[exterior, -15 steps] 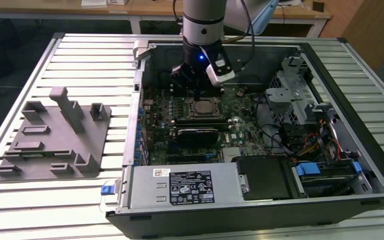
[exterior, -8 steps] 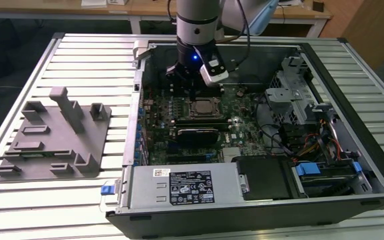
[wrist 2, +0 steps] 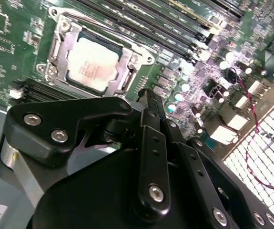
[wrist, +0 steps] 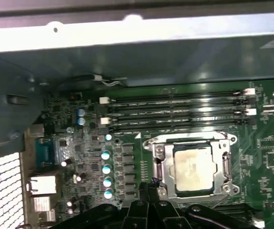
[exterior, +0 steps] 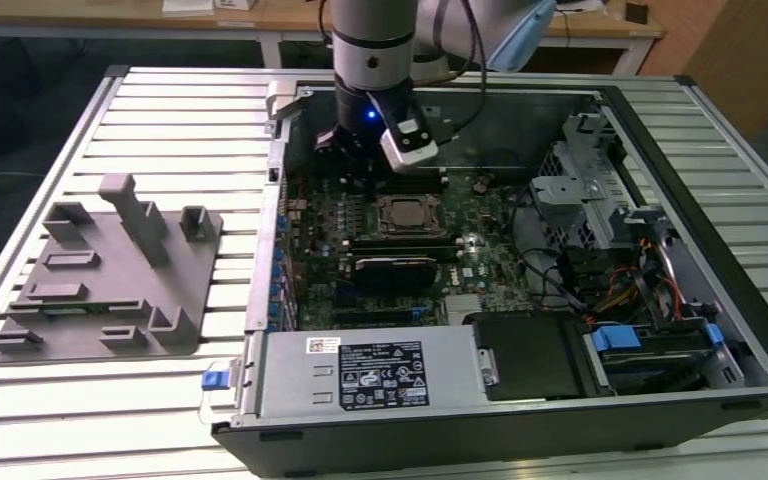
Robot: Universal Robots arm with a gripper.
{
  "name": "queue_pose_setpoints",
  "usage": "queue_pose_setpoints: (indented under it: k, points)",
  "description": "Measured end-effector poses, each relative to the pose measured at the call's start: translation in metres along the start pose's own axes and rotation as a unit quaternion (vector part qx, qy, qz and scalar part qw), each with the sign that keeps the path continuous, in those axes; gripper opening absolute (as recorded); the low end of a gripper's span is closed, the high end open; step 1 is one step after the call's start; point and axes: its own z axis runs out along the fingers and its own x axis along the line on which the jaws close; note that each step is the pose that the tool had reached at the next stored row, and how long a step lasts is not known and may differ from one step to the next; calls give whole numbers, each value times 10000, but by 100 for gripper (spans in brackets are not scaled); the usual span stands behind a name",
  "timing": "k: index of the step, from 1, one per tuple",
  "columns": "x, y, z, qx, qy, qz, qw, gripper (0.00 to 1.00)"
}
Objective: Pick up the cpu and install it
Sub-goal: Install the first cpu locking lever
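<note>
The gripper (wrist 2: 149, 95) has its two dark fingers (wrist 2: 148, 143) pressed together at the tips, with nothing pinched between them. In the first wrist view the tips (wrist: 151, 183) also meet in a narrow point, and no object sits there.

The cpu (wrist 2: 93, 61) is not in the gripper. It lies flat in the socket (wrist 2: 56, 44) on the green motherboard (wrist 2: 13, 52), silvery top up, with the socket's metal frame all round it. In both wrist views the fingertips stand just beside one corner of that frame, clear of the chip's top. Whether they touch the frame or the board cannot be told.

In the exterior view the arm (exterior: 371, 40) reaches down into the open computer case (exterior: 704, 190) near the upper middle of the frame. The cpu (exterior: 404, 212) sits just below and slightly right of the arm's dark end. Long memory slots (wrist: 175, 110) run beside the socket. A grey fixture (exterior: 104, 270) lies on the slatted table (exterior: 171, 120) at the exterior view's left, well apart from the case.
</note>
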Motion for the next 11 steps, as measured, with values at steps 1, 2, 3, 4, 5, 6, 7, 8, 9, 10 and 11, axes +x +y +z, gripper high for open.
queue_pose_setpoints:
  k: [1,2,3,4,5,6,7,8,9,10,11]
  points:
    - [12,-1,0,-22,2,0,10000,11]
    - [22,-2,-1,-51,4,0,10000,11]
    - [31,-3,-1,-86,7,1,10000,11]
    - [38,-3,-1,-131,11,1,9999,11]
    - [45,-4,0,-183,14,1,9998,11]
    - [51,-4,-1,-227,18,2,9997,11]
    - [57,-4,-1,-271,22,3,9996,11]
    - [62,-5,0,-316,25,3,9995,11]
    - [67,-5,-1,-356,28,4,9994,11]
    - [71,-6,-1,-398,32,4,9992,11]
    - [74,-6,-1,-443,36,4,9990,11]
